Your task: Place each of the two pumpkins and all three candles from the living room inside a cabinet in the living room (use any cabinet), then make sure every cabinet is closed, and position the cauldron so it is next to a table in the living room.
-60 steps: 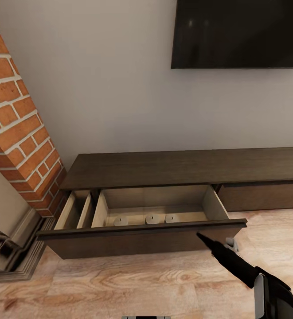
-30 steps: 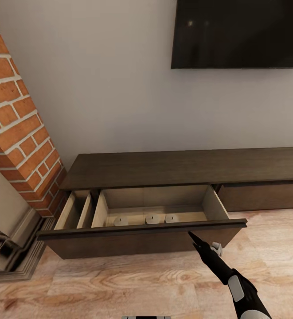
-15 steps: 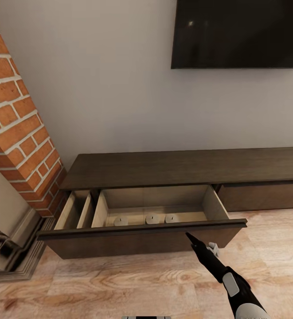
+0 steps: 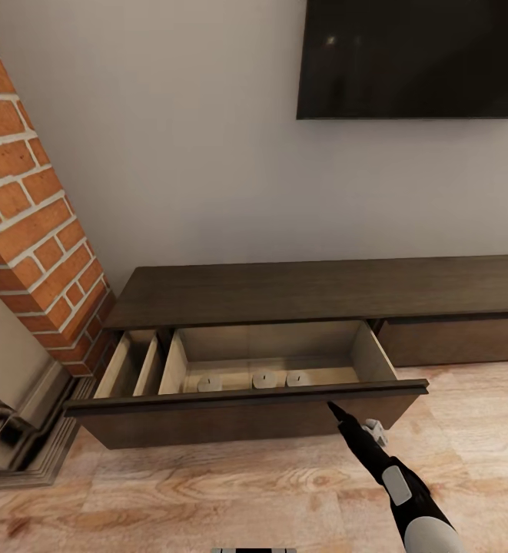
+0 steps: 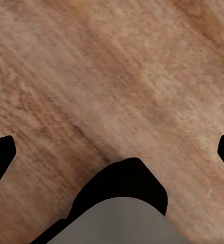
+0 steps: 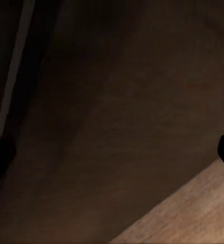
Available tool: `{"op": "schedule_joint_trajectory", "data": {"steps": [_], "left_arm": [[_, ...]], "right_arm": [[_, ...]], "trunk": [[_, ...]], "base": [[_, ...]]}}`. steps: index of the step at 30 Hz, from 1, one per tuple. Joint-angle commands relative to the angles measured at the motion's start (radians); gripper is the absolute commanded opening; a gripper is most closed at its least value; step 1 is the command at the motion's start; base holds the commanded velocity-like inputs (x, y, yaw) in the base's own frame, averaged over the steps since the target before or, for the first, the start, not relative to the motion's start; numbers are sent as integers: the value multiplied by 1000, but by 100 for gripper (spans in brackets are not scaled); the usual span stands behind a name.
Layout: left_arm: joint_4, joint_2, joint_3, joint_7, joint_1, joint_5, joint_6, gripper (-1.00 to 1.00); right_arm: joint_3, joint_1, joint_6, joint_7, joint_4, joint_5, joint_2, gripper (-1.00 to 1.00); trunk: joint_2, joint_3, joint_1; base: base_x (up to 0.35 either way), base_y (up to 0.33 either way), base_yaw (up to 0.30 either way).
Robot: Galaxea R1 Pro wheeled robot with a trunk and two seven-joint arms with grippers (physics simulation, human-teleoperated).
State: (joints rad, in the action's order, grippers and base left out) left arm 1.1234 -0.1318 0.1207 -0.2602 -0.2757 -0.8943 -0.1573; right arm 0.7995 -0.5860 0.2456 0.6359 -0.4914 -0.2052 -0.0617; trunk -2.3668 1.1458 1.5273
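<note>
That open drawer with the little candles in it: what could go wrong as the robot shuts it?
The right gripper meets the drawer front well off-centre, so a push might skew or jam it. A hard shove could topple the three candles. No pumpkins are visible inside, so closing now may be premature.

Pale grey wall (image 4: 200, 153), plain and evenly lit. Black wall-mounted screen (image 4: 415, 57) at upper right. Red brick fireplace column (image 4: 23, 207) at left, with grey stepped base (image 4: 15, 438) below. Light wood-grain plank floor (image 4: 207, 499), also seen close up in left wrist view (image 5: 112, 76).
</note>
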Motion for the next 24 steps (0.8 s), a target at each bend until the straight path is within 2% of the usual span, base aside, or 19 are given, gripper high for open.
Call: {"op": "schedule_joint_trajectory", "data": {"steps": [1,11,24], "left_arm": [[3,0,0,-5,0,-8,-4,100],[3,0,0,-5,0,-8,-5,100],[3,3,0,-5,0,-8,-4,100]], "right_arm": [[6,-1,1,-3,5,-7,-1,100],[6,-7,-45,-37,30,-9,-1,100],[6,-8,-48,-39,31,-10,-1,100]], "trunk": [[0,1,0],[0,1,0],[0,1,0]], "base": [[0,0,0],[15,8,0],[227,167,0]]}}
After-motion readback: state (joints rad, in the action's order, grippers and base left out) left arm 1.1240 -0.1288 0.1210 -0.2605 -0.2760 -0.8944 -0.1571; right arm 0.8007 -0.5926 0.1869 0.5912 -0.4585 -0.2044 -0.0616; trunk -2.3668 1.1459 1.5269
